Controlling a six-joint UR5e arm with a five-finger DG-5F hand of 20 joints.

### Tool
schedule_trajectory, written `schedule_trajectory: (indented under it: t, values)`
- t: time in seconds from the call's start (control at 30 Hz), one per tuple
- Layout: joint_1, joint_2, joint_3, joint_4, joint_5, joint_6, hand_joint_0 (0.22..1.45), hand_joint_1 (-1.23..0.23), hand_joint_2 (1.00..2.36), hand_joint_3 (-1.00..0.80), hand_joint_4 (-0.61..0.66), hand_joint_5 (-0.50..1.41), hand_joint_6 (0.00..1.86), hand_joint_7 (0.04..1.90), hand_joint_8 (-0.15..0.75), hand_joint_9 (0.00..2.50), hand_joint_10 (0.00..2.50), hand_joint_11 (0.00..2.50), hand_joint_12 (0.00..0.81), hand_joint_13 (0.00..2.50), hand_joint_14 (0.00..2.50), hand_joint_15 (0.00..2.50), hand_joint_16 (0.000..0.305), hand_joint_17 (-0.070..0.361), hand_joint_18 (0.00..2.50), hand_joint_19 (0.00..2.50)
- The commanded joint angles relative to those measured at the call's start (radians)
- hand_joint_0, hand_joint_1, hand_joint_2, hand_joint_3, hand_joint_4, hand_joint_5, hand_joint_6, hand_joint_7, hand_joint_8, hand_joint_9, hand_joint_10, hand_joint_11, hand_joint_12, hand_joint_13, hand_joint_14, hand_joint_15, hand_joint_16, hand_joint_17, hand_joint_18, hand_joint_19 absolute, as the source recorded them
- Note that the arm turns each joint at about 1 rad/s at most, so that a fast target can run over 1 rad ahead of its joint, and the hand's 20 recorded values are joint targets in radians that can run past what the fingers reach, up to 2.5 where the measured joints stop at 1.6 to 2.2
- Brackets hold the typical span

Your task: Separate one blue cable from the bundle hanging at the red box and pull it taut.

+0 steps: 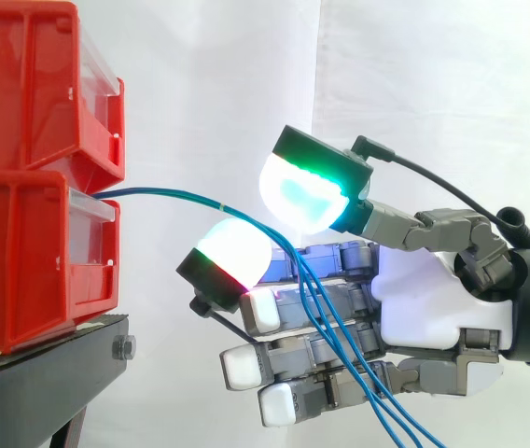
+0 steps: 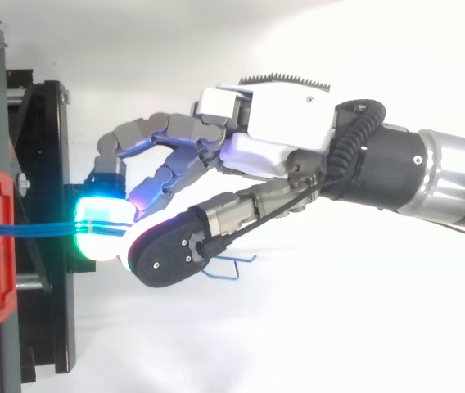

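- Blue cables [image 1: 167,193] cross in front of the hand [image 1: 433,299], slanting down and away from the lower red bin [image 1: 22,271].
- Nearer that bin, they run almost level from its front opening out to the hand's glowing pads.
- The hand stands open around the cables just off the bin's front, between a green pad [image 1: 312,187] and a red-and-white pad [image 1: 237,247]. Its other fingers stretch toward the bin below these pads.
- An upper red bin [image 1: 22,84] sits stacked on the lower one.
- Both bins rest on a black stand [image 1: 41,383].
- A white curtain [image 1: 433,75] hangs behind the bins.
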Motion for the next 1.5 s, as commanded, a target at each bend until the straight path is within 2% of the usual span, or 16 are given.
schedule_trajectory:
  t: [0.0, 0.23, 0.37, 0.53, 0.7, 0.9, 1.2, 1.37, 1.47]
  values:
    - [0.002, -0.001, 0.000, 0.001, -0.001, -0.018, 0.60, -0.64, 1.00, -0.44, 0.14, -0.17, 0.71, 1.08, 0.299, 0.91, 0.02, 0.83, 0.356, 0.82, 0.02, 0.53, 0.038, 0.086, 0.68, 0.55]
    - [0.002, -0.001, 0.000, 0.003, 0.003, -0.019, 0.59, -0.65, 1.00, -0.45, 0.16, -0.15, 0.72, 1.10, 0.310, 0.94, 0.02, 0.84, 0.362, 0.83, 0.02, 0.54, 0.039, 0.088, 0.69, 0.54]
    - [0.000, -0.001, 0.000, 0.003, 0.003, -0.019, 0.60, -0.57, 1.01, -0.43, 0.15, -0.14, 0.71, 1.13, 0.309, 0.94, 0.02, 0.84, 0.357, 0.83, 0.02, 0.54, 0.039, 0.088, 0.69, 0.55]
    - [-0.003, -0.001, 0.000, 0.003, 0.003, -0.019, 0.60, -0.56, 1.01, -0.40, 0.15, -0.14, 0.71, 1.14, 0.314, 0.95, 0.02, 0.84, 0.359, 0.83, 0.02, 0.54, 0.039, 0.089, 0.69, 0.56]
    - [-0.003, -0.001, 0.000, 0.003, 0.004, -0.019, 0.62, -0.69, 1.01, -0.36, 0.14, -0.15, 0.73, 1.15, 0.314, 0.95, 0.02, 0.84, 0.360, 0.83, 0.02, 0.54, 0.040, 0.089, 0.70, 0.55]
    - [-0.003, 0.001, 0.000, 0.003, 0.004, -0.019, 0.63, -0.75, 1.02, -0.24, 0.14, -0.18, 0.79, 1.08, 0.307, 0.93, 0.02, 0.85, 0.367, 0.83, 0.02, 0.55, 0.040, 0.090, 0.72, 0.56]
    - [-0.001, -0.001, 0.000, 0.003, 0.006, -0.019, 0.68, -0.84, 1.01, -0.37, 0.17, -0.19, 0.81, 1.02, 0.309, 0.90, 0.02, 0.88, 0.375, 0.88, 0.02, 0.59, 0.041, 0.093, 0.79, 0.56]
    - [-0.001, -0.001, 0.000, 0.003, 0.004, -0.019, 0.72, -0.87, 1.00, -0.50, 0.19, -0.19, 0.83, 1.01, 0.307, 0.91, 0.02, 0.89, 0.372, 0.90, 0.02, 0.60, 0.041, 0.092, 0.82, 0.55]
    - [-0.001, -0.001, 0.000, 0.003, 0.004, -0.019, 0.64, -0.81, 1.00, -0.50, 0.19, -0.18, 0.83, 1.05, 0.306, 0.93, 0.02, 0.91, 0.369, 0.91, 0.02, 0.61, 0.041, 0.091, 0.82, 0.56]
